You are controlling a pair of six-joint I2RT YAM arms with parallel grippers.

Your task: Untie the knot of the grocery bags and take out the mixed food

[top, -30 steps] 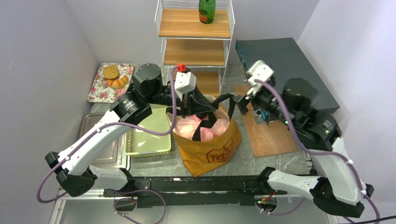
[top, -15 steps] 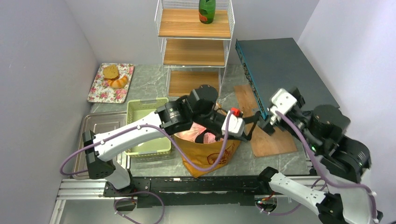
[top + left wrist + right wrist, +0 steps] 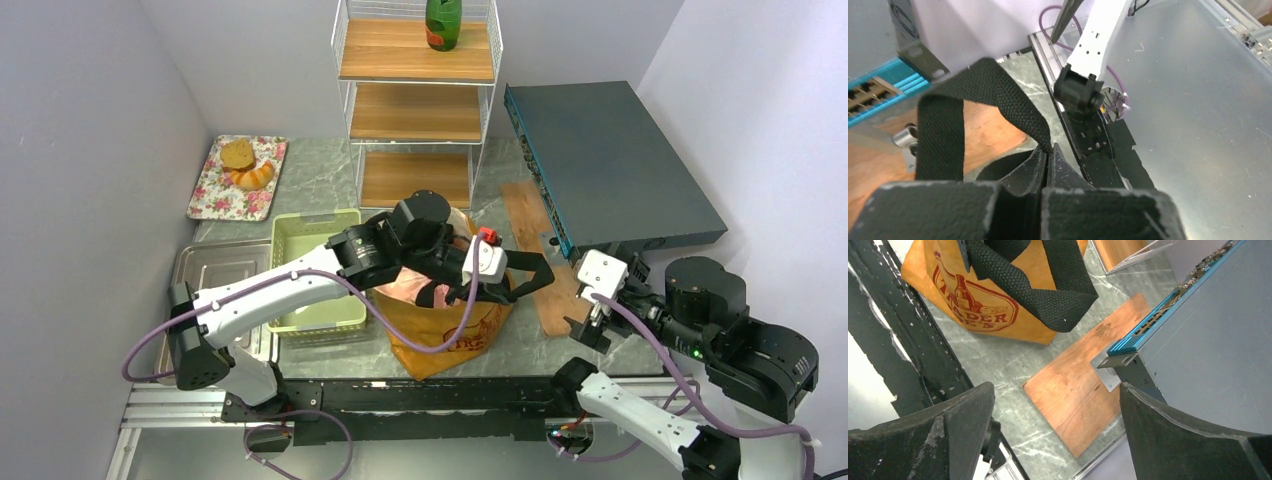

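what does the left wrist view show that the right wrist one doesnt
Only left wrist: the left gripper shut on the black strap, plus a white arm link. Only right wrist: the open right gripper and the red logo on the tote. Both: that strap, the wooden board and the blue-edged box.

A robotics lab bench dressed up as a kitchen corner.

Bare pale partition walls [image 3: 100, 120] box in a marble-look counter [image 3: 325, 175]. Two robot arms [image 3: 290, 285] are bolted to an aluminium rail [image 3: 170, 402], trailing purple cables [image 3: 130, 358]. A rack-mount network unit [image 3: 620, 160] sits among household props: a wire shelf [image 3: 415, 110] with a green bottle [image 3: 443, 22], a floral tray [image 3: 215, 195] of bread [image 3: 238, 155], and a metal tray [image 3: 195, 270].
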